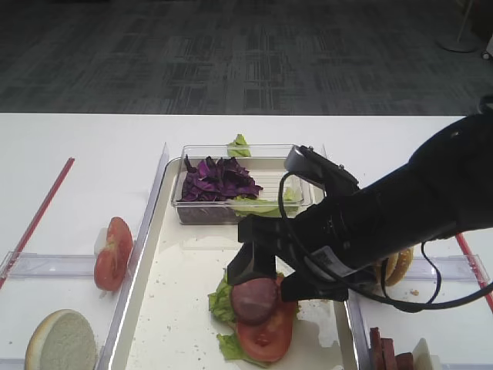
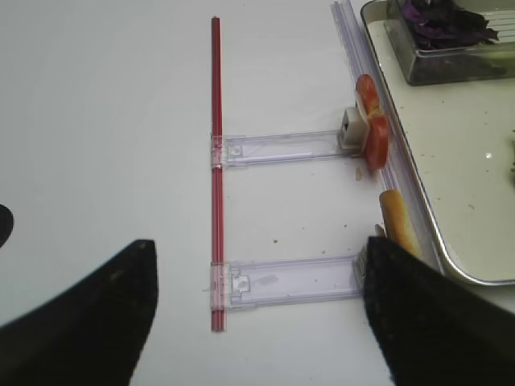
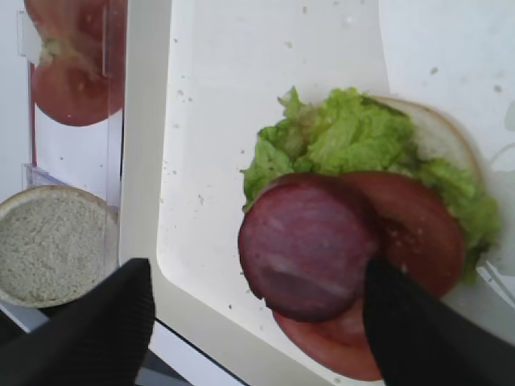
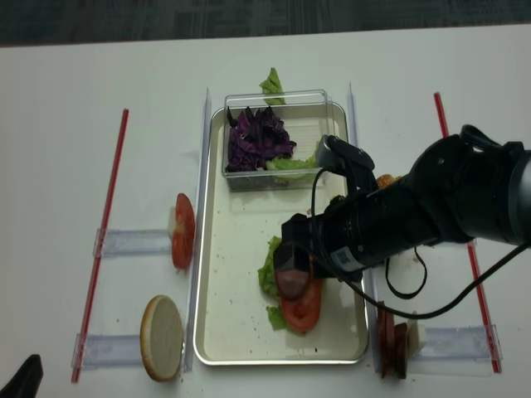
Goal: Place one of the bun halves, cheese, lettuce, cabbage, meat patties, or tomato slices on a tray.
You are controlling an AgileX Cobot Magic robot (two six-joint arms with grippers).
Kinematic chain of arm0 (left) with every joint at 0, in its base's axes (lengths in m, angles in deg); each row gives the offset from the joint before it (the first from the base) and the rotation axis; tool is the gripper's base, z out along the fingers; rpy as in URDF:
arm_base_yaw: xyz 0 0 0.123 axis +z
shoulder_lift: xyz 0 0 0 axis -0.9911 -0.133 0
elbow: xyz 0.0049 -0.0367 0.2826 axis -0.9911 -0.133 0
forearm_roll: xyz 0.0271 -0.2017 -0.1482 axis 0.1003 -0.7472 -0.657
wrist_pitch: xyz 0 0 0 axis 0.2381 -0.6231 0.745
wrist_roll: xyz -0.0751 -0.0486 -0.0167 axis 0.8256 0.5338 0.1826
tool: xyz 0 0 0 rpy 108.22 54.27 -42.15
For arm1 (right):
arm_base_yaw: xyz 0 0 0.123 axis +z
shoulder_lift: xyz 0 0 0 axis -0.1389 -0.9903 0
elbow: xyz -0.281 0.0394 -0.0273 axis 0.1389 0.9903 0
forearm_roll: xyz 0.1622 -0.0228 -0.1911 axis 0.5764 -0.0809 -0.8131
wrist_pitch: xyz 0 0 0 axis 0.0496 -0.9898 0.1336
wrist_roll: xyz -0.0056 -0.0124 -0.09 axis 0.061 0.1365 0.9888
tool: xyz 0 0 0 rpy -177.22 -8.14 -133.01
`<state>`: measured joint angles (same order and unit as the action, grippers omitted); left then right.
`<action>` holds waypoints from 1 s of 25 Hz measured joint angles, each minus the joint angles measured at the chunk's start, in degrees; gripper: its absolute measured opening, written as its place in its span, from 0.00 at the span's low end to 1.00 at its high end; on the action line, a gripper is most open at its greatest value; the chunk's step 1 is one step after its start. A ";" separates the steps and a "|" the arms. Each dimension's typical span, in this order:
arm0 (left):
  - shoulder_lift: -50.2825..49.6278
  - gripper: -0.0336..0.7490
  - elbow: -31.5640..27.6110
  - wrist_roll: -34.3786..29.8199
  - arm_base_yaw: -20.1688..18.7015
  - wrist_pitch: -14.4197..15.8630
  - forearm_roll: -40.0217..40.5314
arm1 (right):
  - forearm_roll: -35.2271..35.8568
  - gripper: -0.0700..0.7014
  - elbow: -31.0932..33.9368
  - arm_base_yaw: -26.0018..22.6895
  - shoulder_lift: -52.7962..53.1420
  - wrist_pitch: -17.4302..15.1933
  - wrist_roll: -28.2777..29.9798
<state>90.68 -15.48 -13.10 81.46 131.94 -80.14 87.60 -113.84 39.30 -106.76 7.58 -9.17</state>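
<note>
My right pincer hangs spread wide over the stack on the tray, gripping nothing; the meat patty lies flat on a tomato slice, which sits on lettuce and a bun half. Main risk, I judge: one dark finger is right against the patty's edge, so lifting off at a slant could drag it off the wet tomato or tip the pile. The stack sits near the tray's middle, clear of the side rims. Open room: bare tray floor left of the stack and between it and the clear box of cabbage; straight up is free. My left pincer also stands open, over bare bench near the red strip, well apart. Spare tomato slices and a cut-face bun half wait left of the tray.
</note>
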 joint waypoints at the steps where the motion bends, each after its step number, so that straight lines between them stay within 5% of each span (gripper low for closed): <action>1: 0.00 0.67 0.00 0.00 0.00 0.00 0.00 | -1.13 0.82 -0.69 0.00 0.17 -0.30 -1.04; 25: 0.00 0.67 0.00 0.00 0.00 0.00 0.00 | -20.78 0.79 -12.73 0.00 7.17 -7.41 -17.33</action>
<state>90.68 -15.48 -13.10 81.46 131.94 -80.14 66.83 -126.57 39.30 -99.59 0.17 -26.50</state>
